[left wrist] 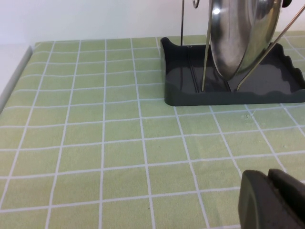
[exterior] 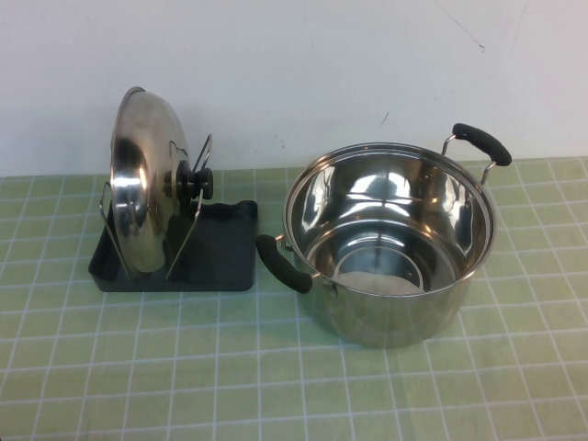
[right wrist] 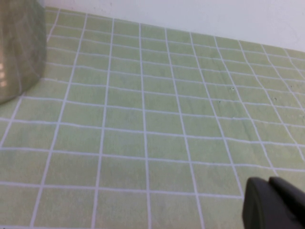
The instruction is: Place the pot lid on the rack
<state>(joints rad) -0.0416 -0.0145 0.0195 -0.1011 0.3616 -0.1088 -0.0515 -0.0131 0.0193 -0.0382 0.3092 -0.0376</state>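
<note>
A: Where does the lid (exterior: 140, 179) stand?

B: On edge in the rack (exterior: 225, 248), at about 9 o'clock from the pot (exterior: 390, 243) in the high view. It leans between the rack's wire loops (exterior: 195, 197), its black knob (exterior: 197, 181) facing the pot. The left wrist view shows its lower rim resting on the tray floor.

A: Any brand, label or writing?

B: None can be read on the lid, rack, pot or the green checked cloth (exterior: 276, 386).

A: Where are the grippers?

B: Neither appears in the high view. The left gripper (left wrist: 274, 200) shows only as a dark tip at the picture's corner in its wrist view, low over the cloth, well apart from the rack. The right gripper (right wrist: 276, 205) shows likewise over bare cloth, with the pot's wall at the far edge.

A: Open or closed?

B: Each is cut off by the frame; both are closed.

A: What else is cut off?

B: In the left wrist view the lid's top and the upper ends of the loops.
</note>
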